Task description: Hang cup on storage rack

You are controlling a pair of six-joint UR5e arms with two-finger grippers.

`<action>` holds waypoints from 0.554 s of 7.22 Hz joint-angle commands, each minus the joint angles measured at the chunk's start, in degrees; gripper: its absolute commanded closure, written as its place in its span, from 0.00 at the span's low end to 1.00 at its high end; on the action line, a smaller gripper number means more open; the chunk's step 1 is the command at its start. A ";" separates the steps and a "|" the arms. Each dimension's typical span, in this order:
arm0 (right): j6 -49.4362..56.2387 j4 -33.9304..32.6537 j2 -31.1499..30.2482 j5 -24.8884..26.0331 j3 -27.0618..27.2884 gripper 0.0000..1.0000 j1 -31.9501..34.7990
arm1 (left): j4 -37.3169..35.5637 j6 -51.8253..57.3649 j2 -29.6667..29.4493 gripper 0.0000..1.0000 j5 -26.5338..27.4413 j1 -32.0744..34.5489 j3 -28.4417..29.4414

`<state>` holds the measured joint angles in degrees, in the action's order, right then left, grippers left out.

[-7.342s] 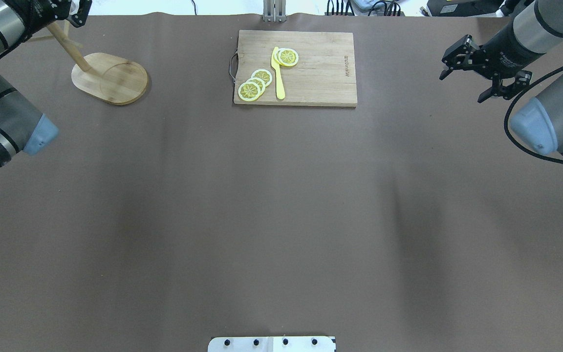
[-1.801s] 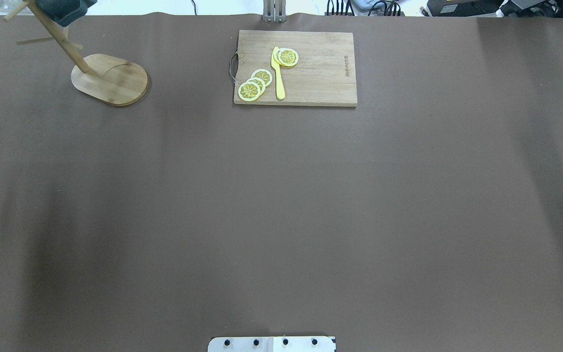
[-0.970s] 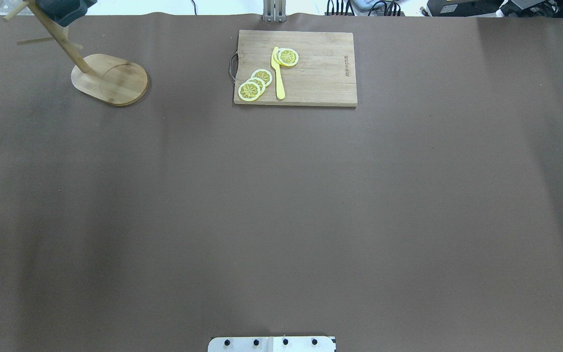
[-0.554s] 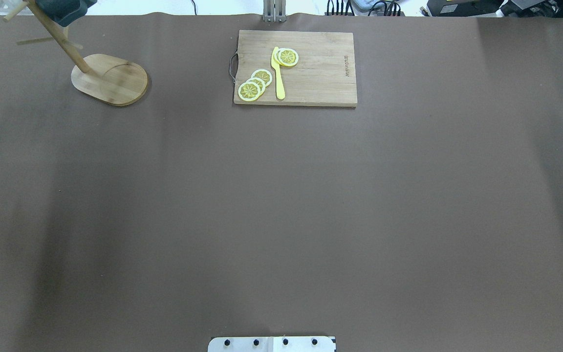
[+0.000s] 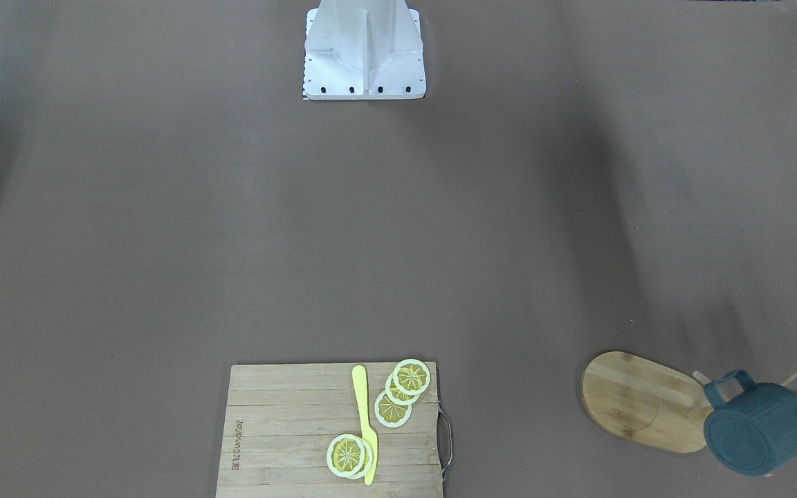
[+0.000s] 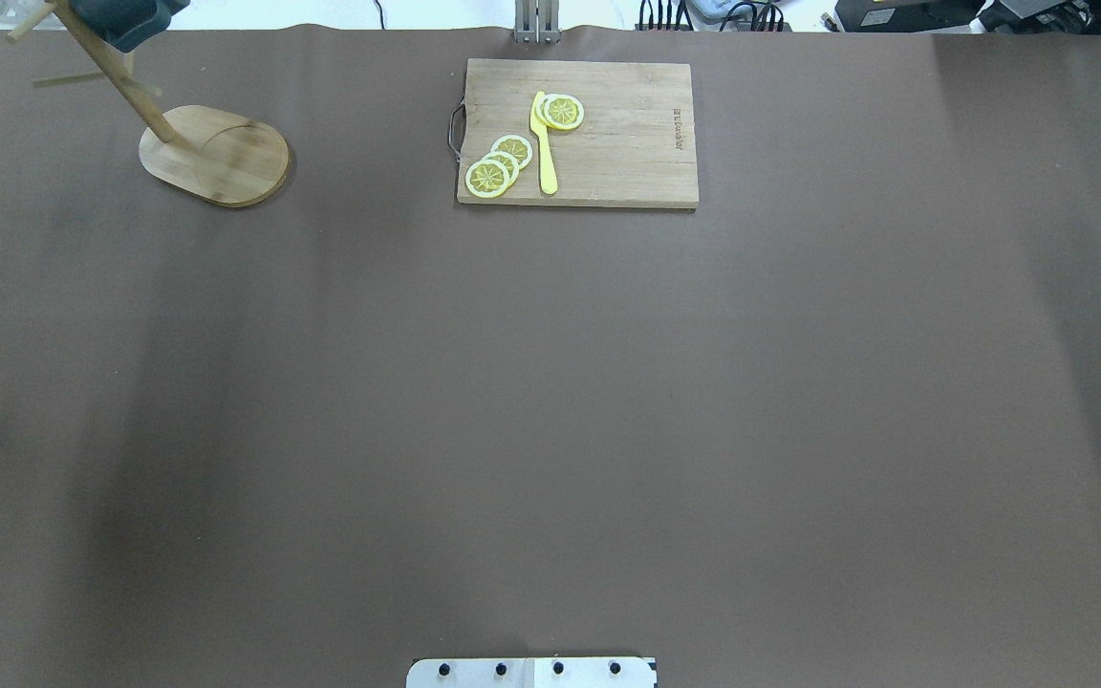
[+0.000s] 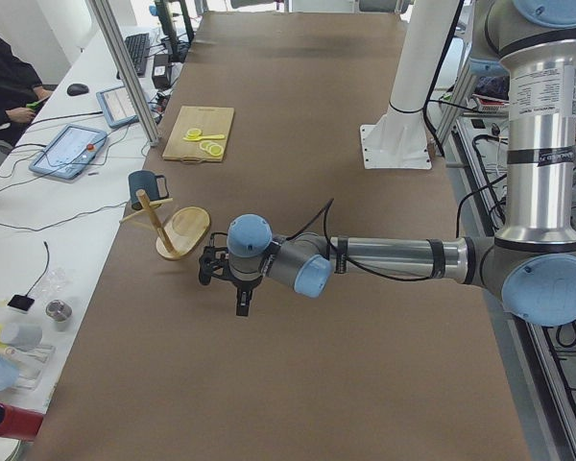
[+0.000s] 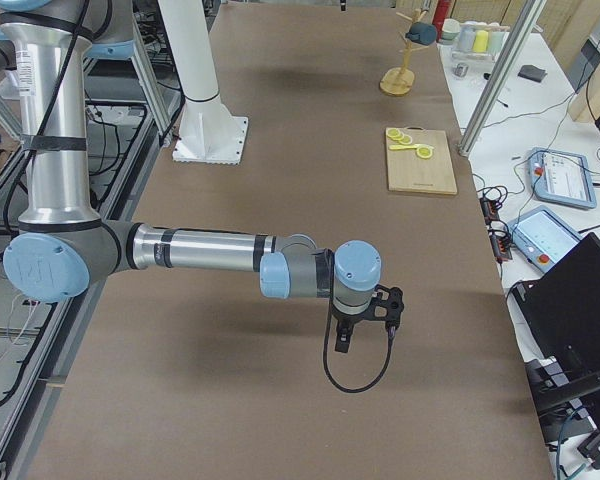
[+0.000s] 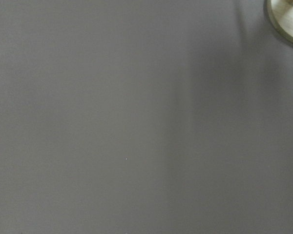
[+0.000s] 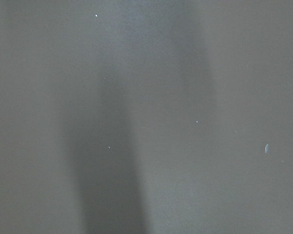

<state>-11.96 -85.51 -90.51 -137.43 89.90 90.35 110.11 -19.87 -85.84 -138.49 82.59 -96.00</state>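
The dark teal cup [image 5: 762, 429] hangs by its handle on a peg of the wooden storage rack [image 5: 637, 401], off the table. It also shows at the far left corner in the overhead view [image 6: 125, 19], on the rack [image 6: 216, 153]. My left gripper [image 7: 241, 305] hovers over the bare table, apart from the rack [image 7: 184, 229] and the cup [image 7: 146, 184]. My right gripper [image 8: 342, 345] hovers over the table's other end. Both show only in the side views, and both are open.
A cutting board [image 6: 627, 143] with lemon slices [image 6: 498, 164] and a yellow knife [image 6: 544, 143] lies at the far middle. The robot's white base plate [image 5: 364, 48] is at the near edge. The left wrist view shows a corner of the rack's base [image 9: 288, 19].
Both arms have drawn back out of the overhead view since the earliest frame. The cup now hangs free on the rack. Nothing on the table has moved in the last two seconds.
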 commanded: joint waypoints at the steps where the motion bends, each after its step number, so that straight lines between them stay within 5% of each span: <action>1: 0.01 -0.01 -0.19 0.06 0.28 0.00 0.01 | -10.83 4.12 -0.03 0.02 1.97 0.38 -7.50; 4: 0.01 -0.01 -0.28 0.06 0.19 0.00 0.01 | -17.80 14.23 0.06 0.02 9.09 4.16 -6.92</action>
<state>-11.95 -85.52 -90.76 -137.37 90.10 90.35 95.53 -8.90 -85.89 -132.14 85.57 -102.92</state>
